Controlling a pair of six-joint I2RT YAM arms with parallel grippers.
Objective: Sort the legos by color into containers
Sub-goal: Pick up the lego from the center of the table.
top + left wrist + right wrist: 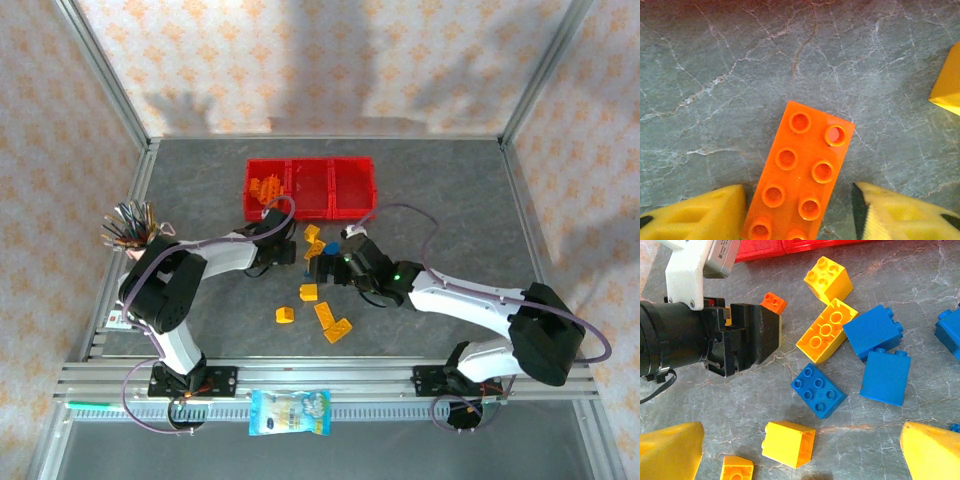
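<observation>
On the tabletop (450, 200): both grippers among the legos (826, 330).
Left gripper (799, 195) partly open astride an orange brick (802, 165); right gripper (802, 437) wide open, holding nothing.

We see a grey, marble-veined table (200, 185). At its 12 o'clock edge a row of three joined red translucent plastic bins (345, 187) rests flat on the surface. Near the centre we find loose plastic bricks. A long orange eight-stud brick (800, 170) lies flat, studs up. At its 3 o'clock are a long yellow brick (826, 331) and, just beside it, a square yellow brick (827, 277). With them lie a studs-up blue brick (819, 390) and two tipped blue bricks (886, 377). Toward 6 o'clock of that cluster lie four more yellow bricks (308, 292). At 9 o'clock, by the table's edge, stands a bundle of pens (130, 222).
</observation>
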